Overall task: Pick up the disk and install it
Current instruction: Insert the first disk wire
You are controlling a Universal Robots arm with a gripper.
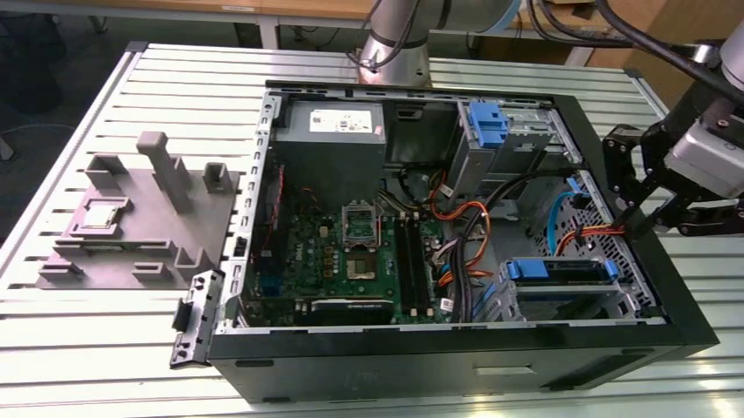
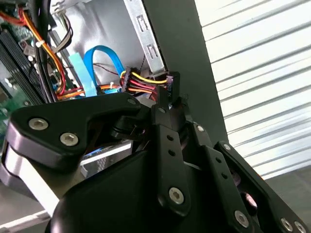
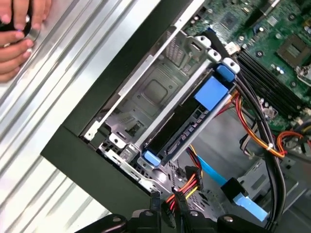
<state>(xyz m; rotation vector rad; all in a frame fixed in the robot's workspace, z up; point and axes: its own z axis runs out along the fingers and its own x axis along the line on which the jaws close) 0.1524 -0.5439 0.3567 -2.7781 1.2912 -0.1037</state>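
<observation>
Flat grey-metal disk (image 1: 558,270) in a blue plastic frame, lying in the metal drive cage (image 1: 517,305) at a corner of the open black computer case (image 1: 465,366), toward the exterior view's right; writing on it too small to read. Near it, black tool (image 1: 633,228) above the case's rim, tip at a bundle of red, yellow and black power wires (image 2: 146,80) ending in a black connector (image 2: 170,85); clenched or released, cannot tell. Further in, green motherboard (image 1: 348,244). At the far wall, grey boxy power supply (image 1: 337,131) with a white sticker, print unreadable. Toward the exterior view's left, grey plastic fixture (image 1: 139,218) on the slatted metal surface (image 1: 70,348). In the first wrist view, a person's hand (image 3: 17,34) on the surface beside the case.
</observation>
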